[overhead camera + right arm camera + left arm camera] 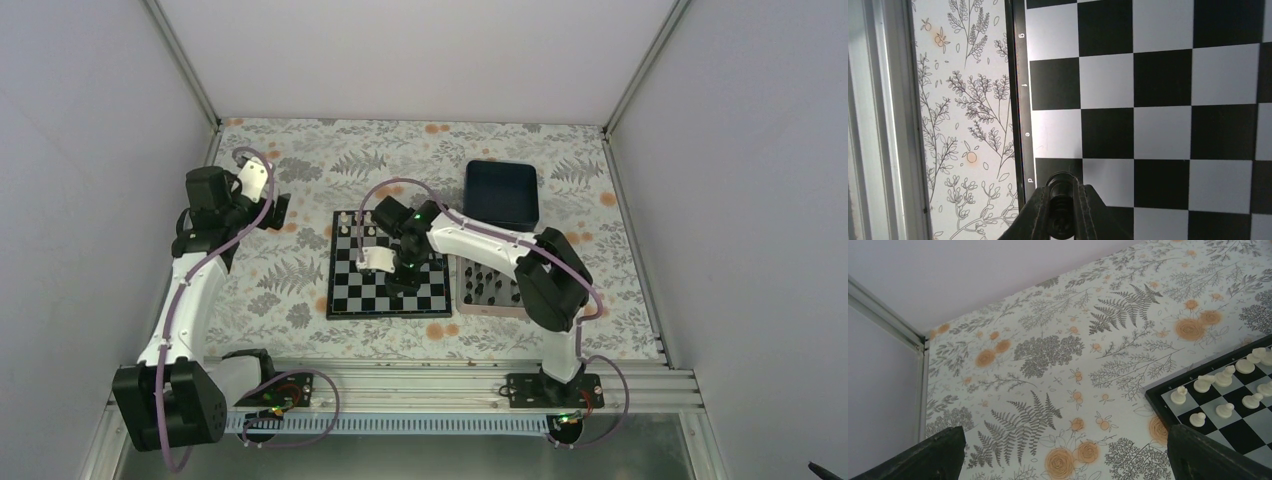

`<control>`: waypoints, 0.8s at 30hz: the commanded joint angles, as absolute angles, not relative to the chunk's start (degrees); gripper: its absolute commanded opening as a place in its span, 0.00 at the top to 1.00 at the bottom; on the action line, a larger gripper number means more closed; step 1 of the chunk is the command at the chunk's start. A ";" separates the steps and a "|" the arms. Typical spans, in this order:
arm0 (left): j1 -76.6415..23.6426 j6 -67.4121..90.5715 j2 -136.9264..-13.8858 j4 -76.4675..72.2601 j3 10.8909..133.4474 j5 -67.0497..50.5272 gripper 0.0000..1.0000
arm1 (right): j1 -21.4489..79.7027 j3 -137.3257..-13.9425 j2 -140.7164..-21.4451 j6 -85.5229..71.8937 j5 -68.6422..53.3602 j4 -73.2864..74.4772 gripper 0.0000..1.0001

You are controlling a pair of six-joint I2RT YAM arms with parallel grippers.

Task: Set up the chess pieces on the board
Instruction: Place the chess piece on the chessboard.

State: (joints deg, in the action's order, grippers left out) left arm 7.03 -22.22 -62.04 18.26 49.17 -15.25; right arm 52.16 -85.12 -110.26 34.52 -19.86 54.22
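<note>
Over the desk's point(280, 290) left side the left tool point(1064, 442) hangs with fingers wide apart, while mid-desk the right tool point(1062, 195) is clamped on a black chess piece point(1062, 182) above the board's point(1158, 135) near edge.

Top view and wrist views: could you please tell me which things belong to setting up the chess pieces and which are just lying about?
Belongs: black-and-silver checked chessboard; tiny black chess pieces in the silver rectangular tray; one black piece in the right gripper.
Lying about: dark blue square tray; tiny white pieces, already standing on the board.
</note>
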 commanded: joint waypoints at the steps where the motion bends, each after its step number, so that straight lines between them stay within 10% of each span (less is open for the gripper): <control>1: 7.51 -21.70 -60.42 17.11 47.87 -14.07 0.00 | 53.61 -84.24 -112.02 35.73 -17.83 53.07 0.96; 24: 8.70 -22.69 -60.45 17.65 47.91 -15.64 0.00 | 56.47 -80.02 -111.89 33.49 -15.76 50.82 0.95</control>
